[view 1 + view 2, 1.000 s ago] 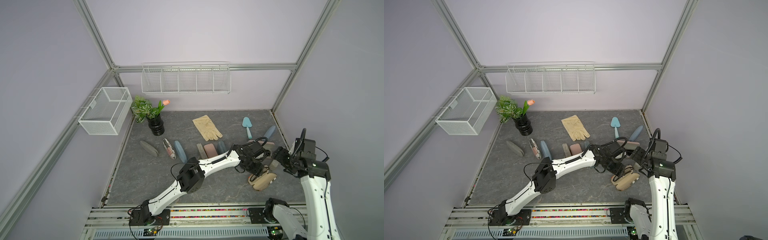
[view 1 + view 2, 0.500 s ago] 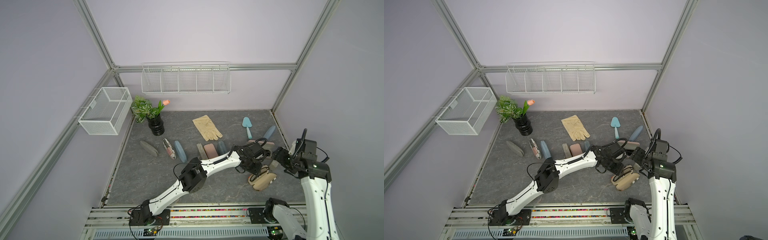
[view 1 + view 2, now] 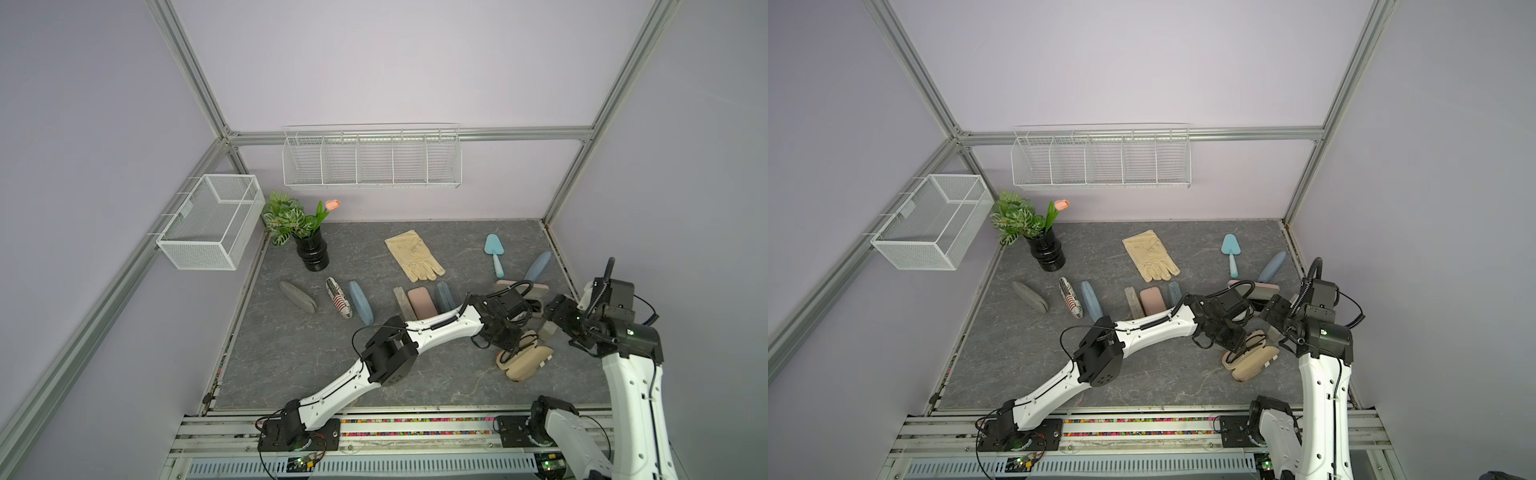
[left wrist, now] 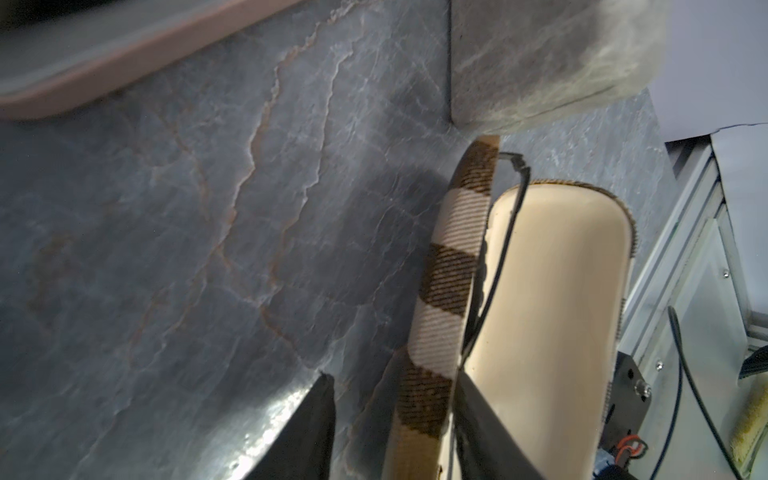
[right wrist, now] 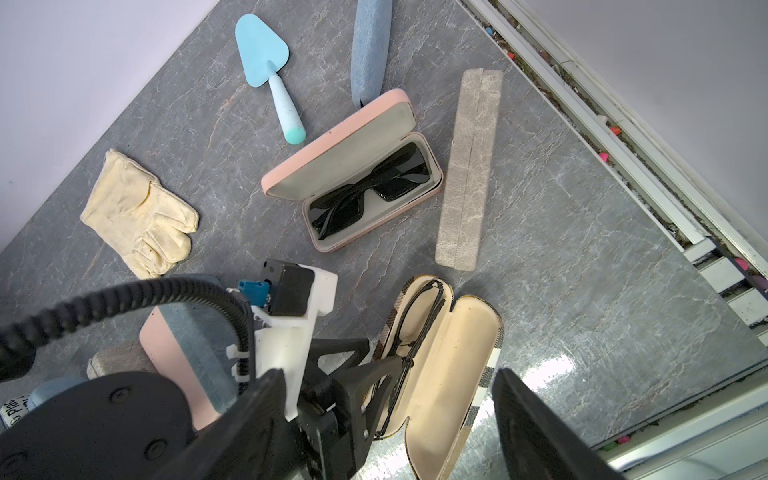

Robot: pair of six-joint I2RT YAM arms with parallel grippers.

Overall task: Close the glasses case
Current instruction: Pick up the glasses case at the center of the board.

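1 case (image 5: 449, 365) (open), left end effector (image 4: 392, 374) astride

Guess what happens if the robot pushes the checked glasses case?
The checked glasses case looks hard-shelled and hinged, so its lid would probably swing rather than flop. It may also slide, since the tabletop looks glossy.

A robot lab cell, shown by aluminium frame (image 3: 189, 70), plain lilac panels (image 3: 395, 62) and front mounting rail (image 3: 415, 428).
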